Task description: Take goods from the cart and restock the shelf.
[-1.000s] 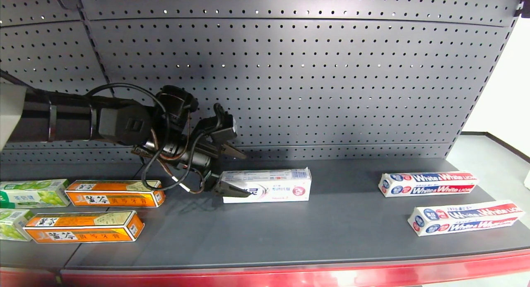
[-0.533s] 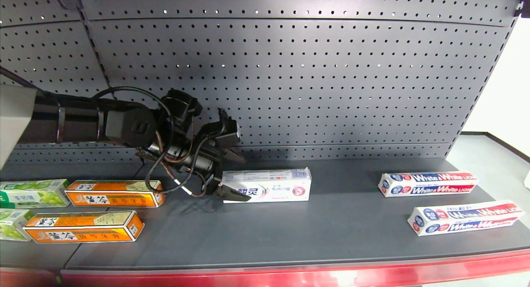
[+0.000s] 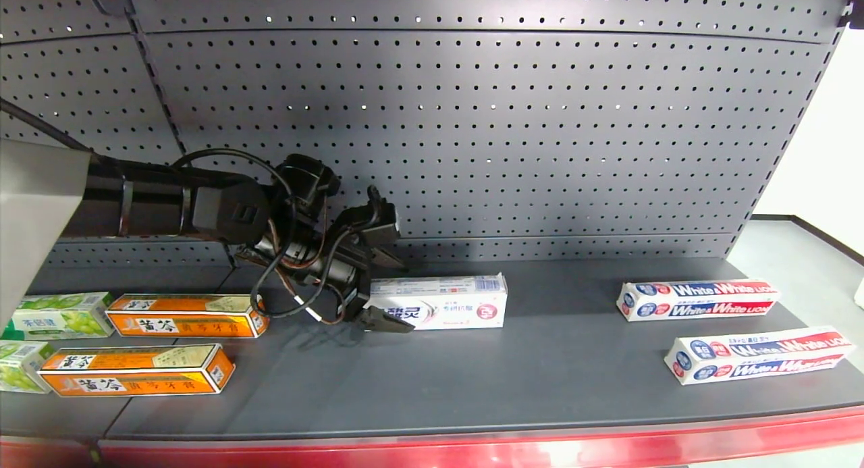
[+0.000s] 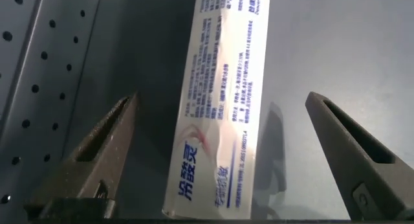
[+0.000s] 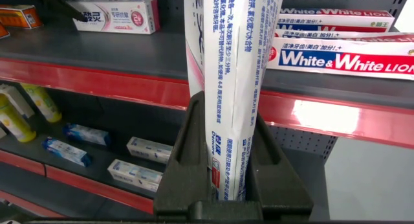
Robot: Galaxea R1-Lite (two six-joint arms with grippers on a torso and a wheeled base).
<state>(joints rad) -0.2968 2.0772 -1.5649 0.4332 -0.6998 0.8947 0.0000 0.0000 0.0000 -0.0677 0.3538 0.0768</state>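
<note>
Head camera: high, facing forward and down onto the shelf deck [image 3: 432, 373] and pegboard [image 3: 472, 150], mid-range, left arm entering from the left. Left wrist camera: very close, sighting between the spread fingers of the left gripper [image 4: 221, 98] along the white toothpaste box [image 4: 220, 107], pegboard to one side. Right wrist camera: lower and farther out, looking past the right gripper [image 5: 228, 114] and its held toothpaste box [image 5: 229, 43] toward the red shelf edge [image 5: 129, 78]. All three views share the white toothpaste box; head and right wrist views share the blue-and-red toothpaste boxes [image 3: 698, 299].
</note>
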